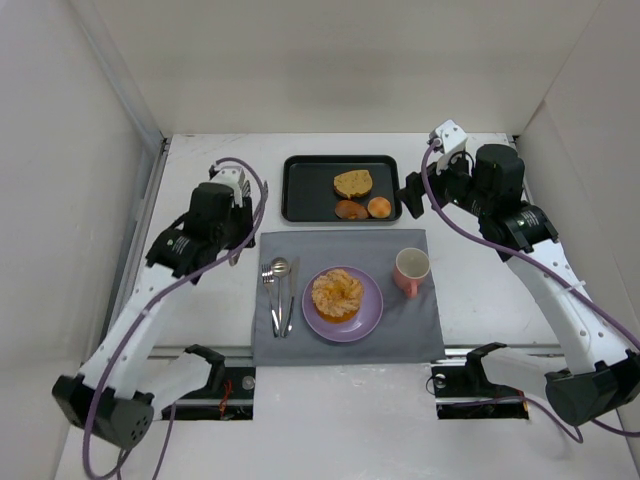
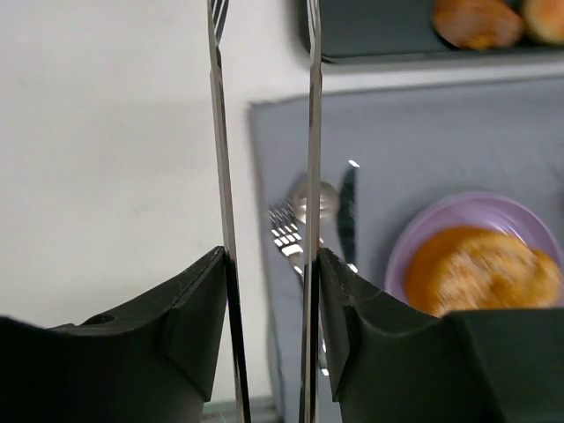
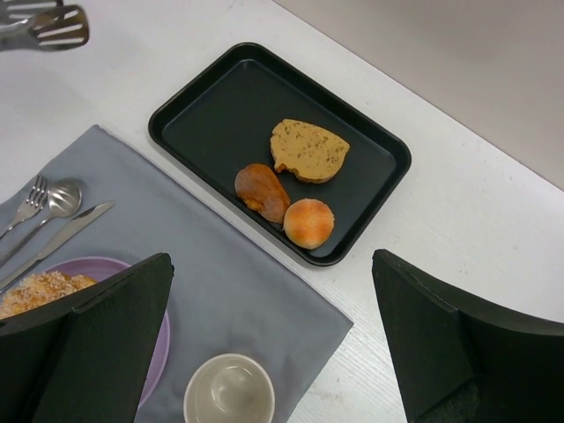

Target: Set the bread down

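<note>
- While the left gripper (image 2: 269, 273) hangs over the white table (image 2: 106, 159) just left of the grey cloth placemat (image 1: 400, 335), its two black fingers (image 2: 194, 308) press against the outer sides of a pair of long metal tongs (image 2: 220, 159). The grip is closed on this tool, and the two tong arms run almost parallel with a narrow gap between them.
- The tong tips pass out of the top of the left wrist view. In the right wrist view their slotted ends show in the upper left corner, over the table beyond the placemat, with nothing between them.
- The bread (image 1: 337, 293), a large round orange-golden ring pastry with a lobed, pale-glazed top, lies near the middle of the round purple plate (image 1: 372, 312), which sits on the placemat.
- The right gripper (image 3: 271, 260) hovers just right of the black rectangular tray (image 1: 300, 190), its fingers (image 3: 115, 326) spread wide and holding nothing.
- On the tray lie a flat brown slice-shaped bread (image 1: 353, 183), a small round orange bun (image 1: 379, 207) and a darker brown oval pastry (image 1: 350, 210). The bun and the oval pastry are just beside each other, in front of the slice.
- A pink mug (image 1: 411, 270) stands upright on the placemat, just right of the plate.
- A metal fork, spoon and knife (image 1: 279, 290) lie side by side on the placemat, left of the plate.
</note>
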